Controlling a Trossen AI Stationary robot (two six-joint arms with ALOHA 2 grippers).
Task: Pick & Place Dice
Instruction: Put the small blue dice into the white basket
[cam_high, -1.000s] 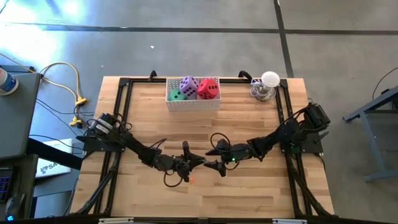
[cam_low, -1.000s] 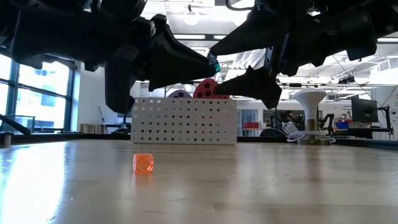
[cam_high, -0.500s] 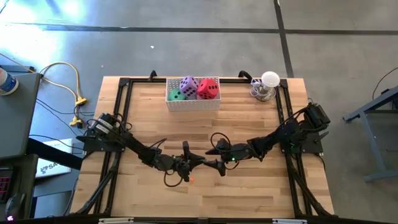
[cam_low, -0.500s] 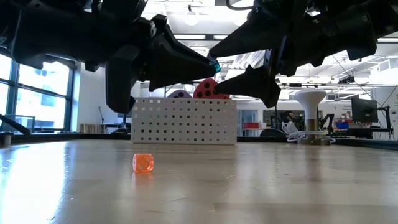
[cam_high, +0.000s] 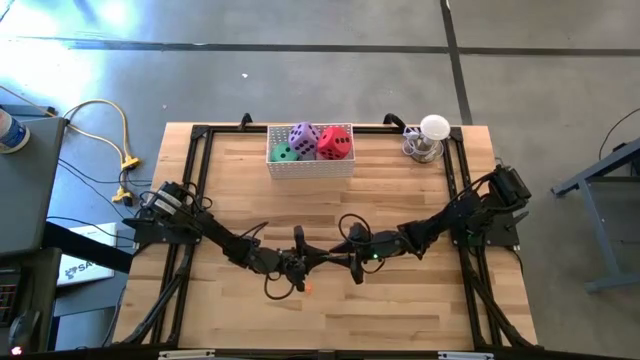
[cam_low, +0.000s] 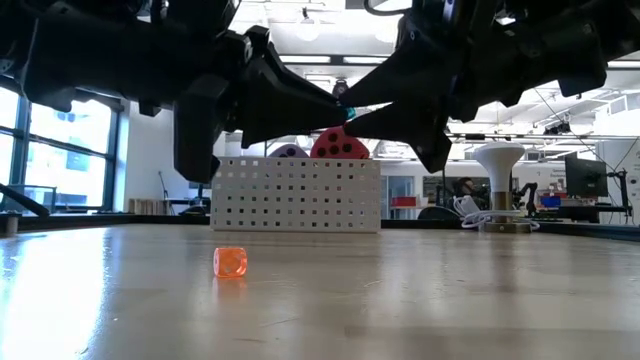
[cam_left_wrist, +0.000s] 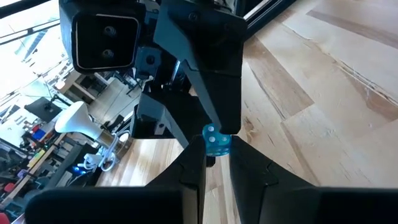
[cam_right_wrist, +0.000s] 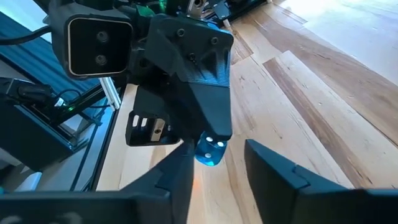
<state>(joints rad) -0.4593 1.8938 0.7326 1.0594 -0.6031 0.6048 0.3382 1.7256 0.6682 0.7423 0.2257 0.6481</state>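
My left gripper (cam_left_wrist: 216, 160) and my right gripper (cam_right_wrist: 219, 152) meet tip to tip above the middle of the table (cam_high: 400, 180). My left gripper is shut on a tiny blue die (cam_left_wrist: 217, 142), which also shows in the low view (cam_low: 347, 108). My right gripper is open, one finger on each side of that die (cam_right_wrist: 210, 151). A tiny orange die (cam_low: 230, 262) rests on the table below them. The green (cam_high: 284, 153), purple (cam_high: 303, 137) and red (cam_high: 335, 143) soft dice lie in the white basket (cam_high: 310, 168) at the far edge. The pink die is hidden. My left gripper pinches the tiny blue die (cam_left_wrist: 217, 144) between its two fingers, only at their free ends. The fingers lie about level and point toward the table's right. The die is lifted well clear of the table. My right gripper: one finger (cam_right_wrist: 184, 163) stands right beside the die; I cannot tell whether it touches.
A white knob-topped stand (cam_high: 430, 138) stands at the far right corner. Dark rails (cam_high: 200, 170) run along the table's edges. Bare wood lies between the grippers and the basket, and toward the near edge.
My right gripper's fingers have drawn closer together around the blue die at my left gripper's tips; its lower finger has risen toward the die. My left gripper and the die have stayed in place.
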